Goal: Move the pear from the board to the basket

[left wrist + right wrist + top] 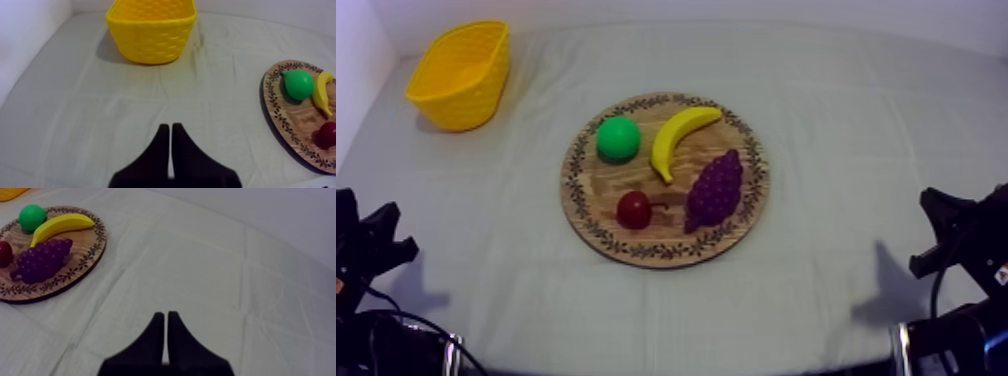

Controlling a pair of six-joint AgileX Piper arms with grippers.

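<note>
We judge our left gripper [171, 128] fittest, as the basket [461, 82] stands upper left of the frame: it must spread wide and descend over the pear [618, 138], upper left on the board [666, 252], clear of the banana [681, 138]. Left gripper and right gripper [166, 316] are both pressed together, holding nothing.

Resting low at 8 and 4 o'clock: left black 2-fingered gripper [170, 128] pressed closed, right black 2-fingered gripper [165, 315] likewise.

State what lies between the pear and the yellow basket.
Nothing but bare cloth: in the top view the stretch from the pear, past the rim of the wooden board, to the yellow basket holds no other object.
</note>
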